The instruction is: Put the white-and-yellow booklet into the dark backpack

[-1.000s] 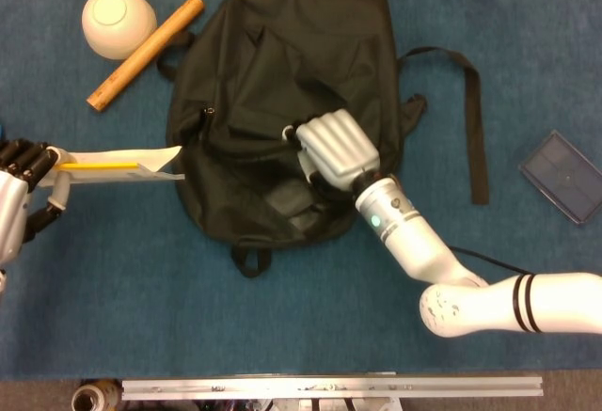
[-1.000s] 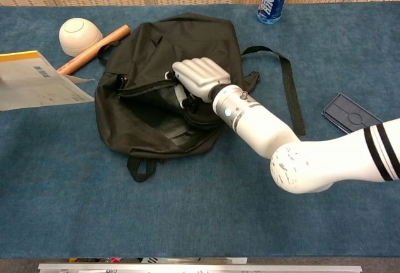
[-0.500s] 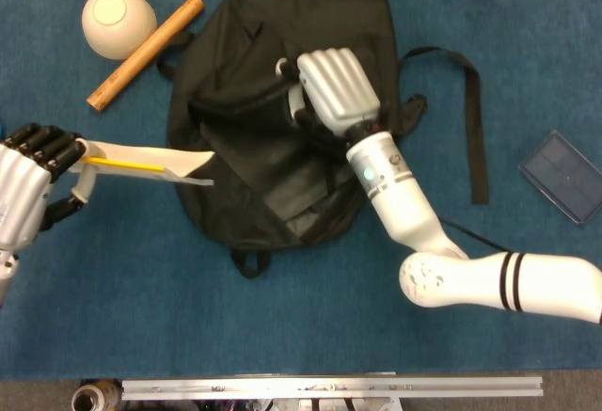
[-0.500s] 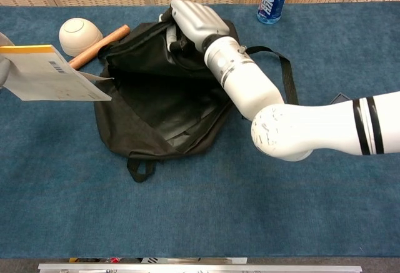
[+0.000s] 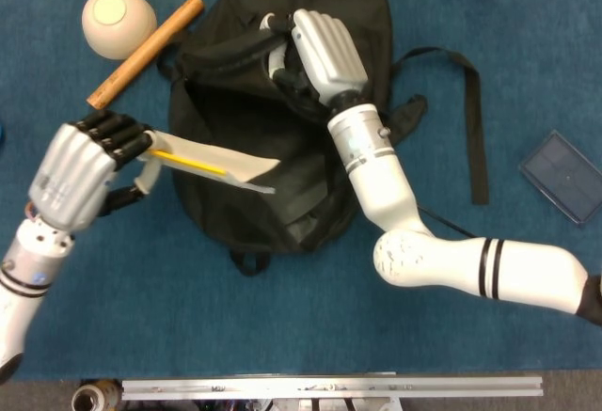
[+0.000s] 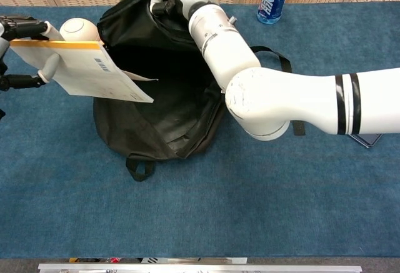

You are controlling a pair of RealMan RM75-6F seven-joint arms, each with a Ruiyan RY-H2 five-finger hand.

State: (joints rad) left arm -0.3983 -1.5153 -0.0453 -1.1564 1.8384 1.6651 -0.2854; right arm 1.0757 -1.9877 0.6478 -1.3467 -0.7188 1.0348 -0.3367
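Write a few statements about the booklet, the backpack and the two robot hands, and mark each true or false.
1. The left robot hand holds the booklet. True.
2. The booklet lies flat on the table. False: it is held in the air, its free corner reaching over the backpack opening.
3. The right robot hand grips the backpack's upper flap and holds it up. True.
4. The backpack is zipped shut. False: it gapes open, its dark inside showing.
5. The wooden stick is inside the backpack. False: it lies on the table beside the bowl.
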